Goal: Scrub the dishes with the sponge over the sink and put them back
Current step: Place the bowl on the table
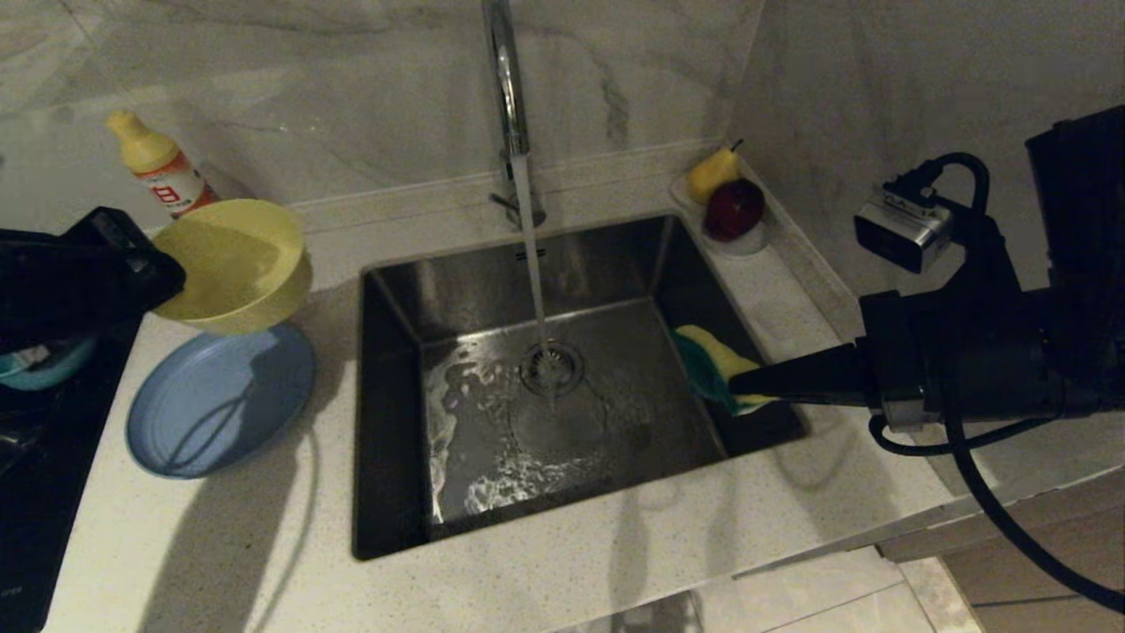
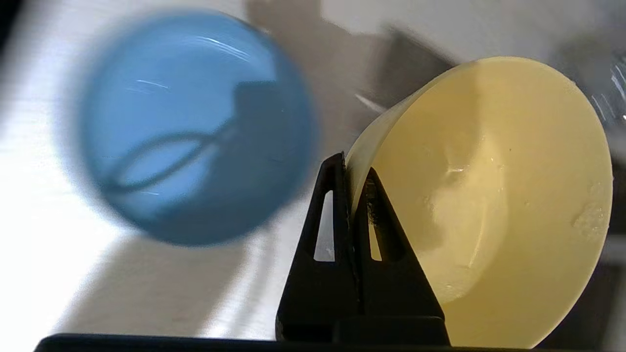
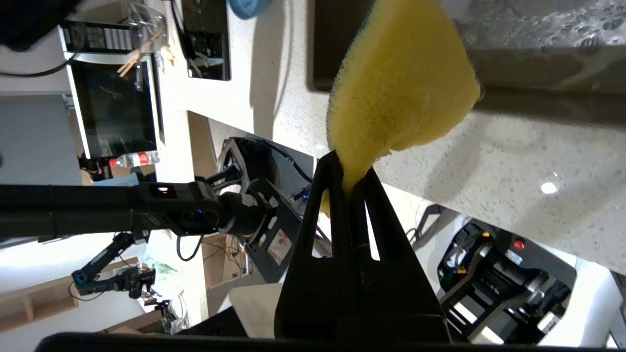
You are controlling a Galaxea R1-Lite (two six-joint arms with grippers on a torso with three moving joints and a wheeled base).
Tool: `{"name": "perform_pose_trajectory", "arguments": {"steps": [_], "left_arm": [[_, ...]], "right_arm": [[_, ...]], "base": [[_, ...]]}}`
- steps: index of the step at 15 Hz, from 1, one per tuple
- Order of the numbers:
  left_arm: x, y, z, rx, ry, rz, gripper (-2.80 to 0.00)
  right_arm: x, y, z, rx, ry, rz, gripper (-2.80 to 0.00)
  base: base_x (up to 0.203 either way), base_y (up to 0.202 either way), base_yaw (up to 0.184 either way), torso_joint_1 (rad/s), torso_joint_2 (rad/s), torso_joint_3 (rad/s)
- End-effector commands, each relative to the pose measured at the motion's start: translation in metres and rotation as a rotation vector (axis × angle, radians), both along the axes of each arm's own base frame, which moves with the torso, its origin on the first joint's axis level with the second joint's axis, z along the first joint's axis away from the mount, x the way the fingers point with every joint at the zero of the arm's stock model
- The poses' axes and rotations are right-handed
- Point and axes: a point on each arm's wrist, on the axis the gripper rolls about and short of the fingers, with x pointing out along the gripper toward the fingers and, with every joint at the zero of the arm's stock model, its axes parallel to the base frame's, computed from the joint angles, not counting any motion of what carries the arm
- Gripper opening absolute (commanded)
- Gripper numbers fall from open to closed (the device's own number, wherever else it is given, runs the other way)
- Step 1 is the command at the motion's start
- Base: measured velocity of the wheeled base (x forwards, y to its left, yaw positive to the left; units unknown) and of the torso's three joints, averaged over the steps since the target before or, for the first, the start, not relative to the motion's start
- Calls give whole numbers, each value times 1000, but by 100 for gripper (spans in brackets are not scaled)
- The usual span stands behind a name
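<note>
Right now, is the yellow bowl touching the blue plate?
Apart. In the head view the left end effector holds the yellow bowl raised above the blue plate, bowl shadow falling below.

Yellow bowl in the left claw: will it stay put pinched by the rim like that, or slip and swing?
The yellow bowl looks like thin, light plastic, so the left claw, shut on its rim, can probably carry it. Droplets inside suggest a wet, slippery wall. Held at one edge and already tilted, it may pivot if jolted.
</note>
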Motion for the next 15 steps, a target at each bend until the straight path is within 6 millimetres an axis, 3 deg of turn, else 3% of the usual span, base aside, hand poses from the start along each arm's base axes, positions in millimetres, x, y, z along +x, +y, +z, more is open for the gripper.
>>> {"name": "perform_pose_trajectory", "arguments": {"steps": [1, 6, 11, 15], "left_arm": [[-15, 27, 5, -7, -15, 138, -280], [-15, 86, -16, -73, 46, 423, -280], [0, 147, -61, -235, 179, 576, -280], [-6, 190, -99, -306, 283, 688, -280]], "right_arm": [[0, -1, -4, -5, 12, -2, -280], [-1, -2, -4, -8, 12, -2, -280], [0, -2, -10, -18, 25, -1, -280], [4, 1, -13, -25, 36, -1, -280]], "base": [[0, 0, 0, 0, 0, 0], [0, 0, 0, 0, 0, 0], [0, 0, 0, 0, 0, 0], [0, 0, 0, 0, 0, 0]]}}
